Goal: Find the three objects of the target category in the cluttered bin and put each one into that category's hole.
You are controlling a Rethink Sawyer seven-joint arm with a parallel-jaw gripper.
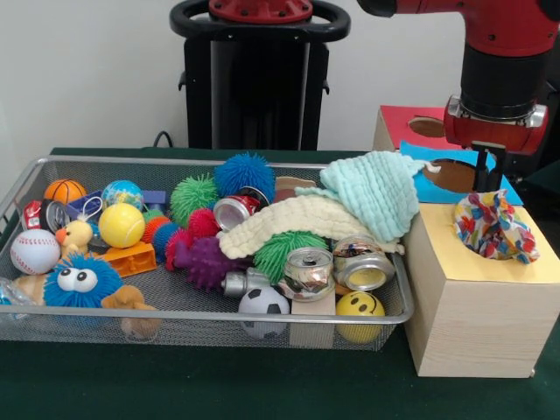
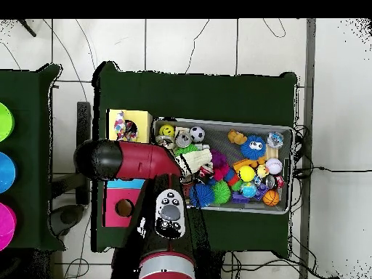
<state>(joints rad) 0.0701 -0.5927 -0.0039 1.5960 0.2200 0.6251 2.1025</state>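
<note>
Dark green table cloth under everything. Sitting bunched in the round ragged hole of the pale wood yellow-faced box: soft white dotted fabric cloth, looking light and limp, best pinched at a raised fold. Hanging just above it, gripper, fingers closed. Filling the silver wire mesh bin: balls, cans, mint-green knit cloth, cream knit cloth.

My dotted cloth sits bunched in the hole of the yellow-faced box, at the right. The wire-mesh bin, left of that box, lies crowded; I see no other dotted cloth there.
</note>
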